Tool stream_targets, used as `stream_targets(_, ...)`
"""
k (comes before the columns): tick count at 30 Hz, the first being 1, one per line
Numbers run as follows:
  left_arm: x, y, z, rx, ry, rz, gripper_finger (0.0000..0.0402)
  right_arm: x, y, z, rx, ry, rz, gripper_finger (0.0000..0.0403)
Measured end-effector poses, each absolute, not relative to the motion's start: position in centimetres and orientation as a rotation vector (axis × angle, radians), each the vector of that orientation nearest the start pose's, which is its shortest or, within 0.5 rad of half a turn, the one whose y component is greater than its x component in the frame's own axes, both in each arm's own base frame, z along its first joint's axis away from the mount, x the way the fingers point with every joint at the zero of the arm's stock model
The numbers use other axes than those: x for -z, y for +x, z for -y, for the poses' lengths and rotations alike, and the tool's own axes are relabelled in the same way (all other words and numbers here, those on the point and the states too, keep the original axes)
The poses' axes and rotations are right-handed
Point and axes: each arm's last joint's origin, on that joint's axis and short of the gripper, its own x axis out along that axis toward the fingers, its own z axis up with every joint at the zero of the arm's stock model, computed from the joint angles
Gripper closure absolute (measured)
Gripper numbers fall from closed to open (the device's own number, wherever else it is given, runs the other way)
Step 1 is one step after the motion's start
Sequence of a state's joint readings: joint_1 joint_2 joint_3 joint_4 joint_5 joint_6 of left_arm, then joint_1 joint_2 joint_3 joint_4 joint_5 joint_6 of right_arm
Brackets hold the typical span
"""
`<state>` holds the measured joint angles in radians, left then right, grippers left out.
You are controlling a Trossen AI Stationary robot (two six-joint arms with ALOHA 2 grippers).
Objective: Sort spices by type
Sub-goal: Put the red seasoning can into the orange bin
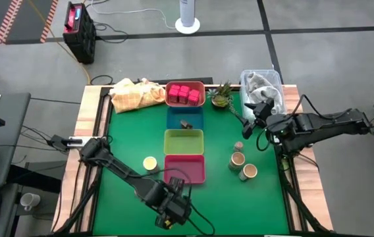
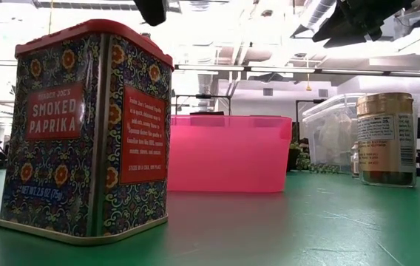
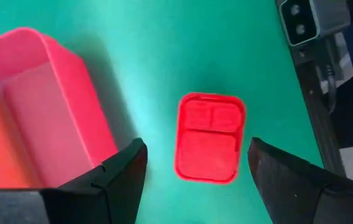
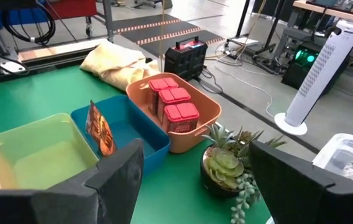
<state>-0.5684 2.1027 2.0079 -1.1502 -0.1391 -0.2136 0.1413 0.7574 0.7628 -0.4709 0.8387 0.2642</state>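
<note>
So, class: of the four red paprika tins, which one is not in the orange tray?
The tin standing alone on the green mat beside the pink tray, under the left gripper. The other three sit together in the orange tray.

Between my left gripper's (image 3: 195, 171) black fingers I see a plain red tin lid (image 3: 209, 137) on teal-green mat (image 3: 183, 50); just beside them, a pink tray (image 3: 64, 99).
</note>
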Motion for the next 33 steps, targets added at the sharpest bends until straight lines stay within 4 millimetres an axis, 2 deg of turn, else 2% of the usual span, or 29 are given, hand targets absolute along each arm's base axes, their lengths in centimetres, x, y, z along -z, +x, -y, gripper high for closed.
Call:
stream_targets(8, -26.8, 37.3, 24.1, 0.267, 0.23, -1.175, 0.0137, -30.7, 15.2, 0.0, 0.732, 0.026, -0.325, 0.0088)
stream_targets(14, -24.4, 37.8, 24.6, 0.289, 0.249, -1.248, 0.0137, -30.7, 15.2, 0.0, 0.733, 0.026, -0.325, 0.0088)
stream_targets(33, -24.6, 38.1, 24.4, 0.239, 0.332, -1.188, 0.0137, -30.7, 15.3, 0.0, 0.732, 0.023, -0.327, 0.0088)
